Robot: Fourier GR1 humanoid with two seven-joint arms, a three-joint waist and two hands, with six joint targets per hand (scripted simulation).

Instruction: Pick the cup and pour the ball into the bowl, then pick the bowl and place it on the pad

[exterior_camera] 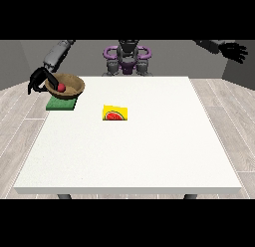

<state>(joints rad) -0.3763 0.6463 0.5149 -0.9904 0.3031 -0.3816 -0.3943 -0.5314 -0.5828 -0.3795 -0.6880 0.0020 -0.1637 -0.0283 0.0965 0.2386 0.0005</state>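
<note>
Black fingers (42,75) of the hand at the view's left (37,80) are seen curled over the left rim of the wooden bowl (69,84). A red ball (61,87) is held inside the bowl. The bowl is held just above the green pad (57,105) at the white worktop's (129,151) left edge. A yellow cup (115,113) lies tipped mid-worktop. The hand at the view's right (233,51) is raised off the worktop, fingers spread.
</note>
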